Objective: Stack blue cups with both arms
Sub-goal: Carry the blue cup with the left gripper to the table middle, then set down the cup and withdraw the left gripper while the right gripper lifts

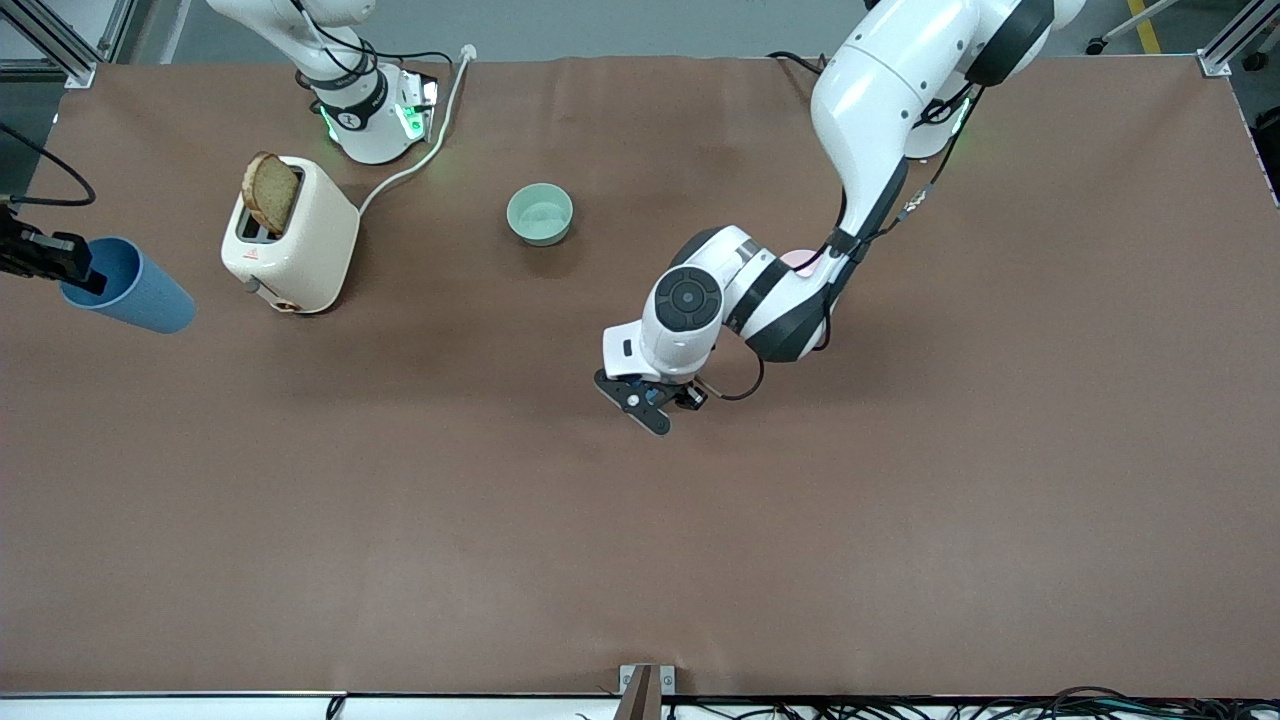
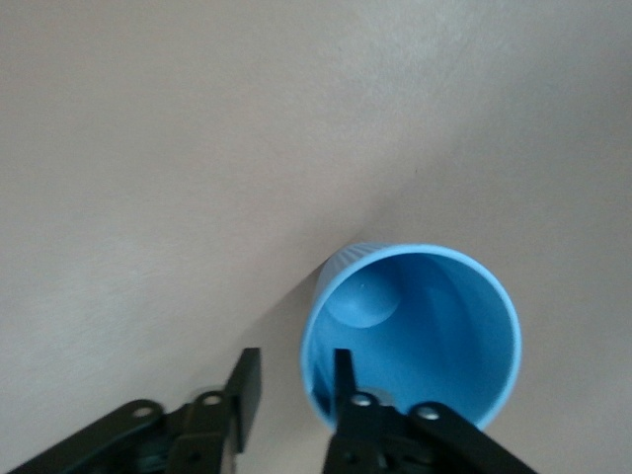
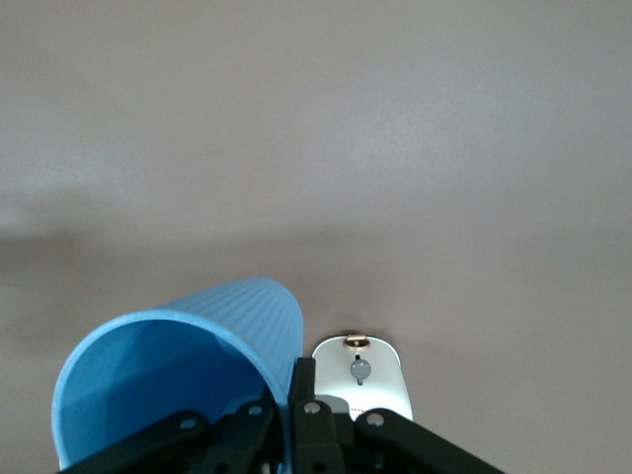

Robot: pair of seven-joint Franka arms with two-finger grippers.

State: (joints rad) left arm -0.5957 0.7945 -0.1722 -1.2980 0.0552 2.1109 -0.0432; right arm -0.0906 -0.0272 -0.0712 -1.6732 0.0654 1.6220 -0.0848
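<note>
Two blue cups, two grippers, one toaster (image 1: 290,235), one green bowl (image 1: 540,214). Right gripper (image 1: 85,278) (image 3: 291,395) over the table's right-arm end, fingers clamped on the rim of the tilted cup (image 1: 135,290) (image 3: 197,341), long axis steep, mouth toward the gripper. Left gripper (image 1: 650,400) (image 2: 294,385) mid-table, fingers apart astride the wall of the upright cup (image 2: 425,326), mouth up.

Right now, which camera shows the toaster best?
The front view: the whole cream toaster shows, bread slice sticking up. The right wrist view catches only its end beside a blue cup; the left wrist view misses it.
</note>
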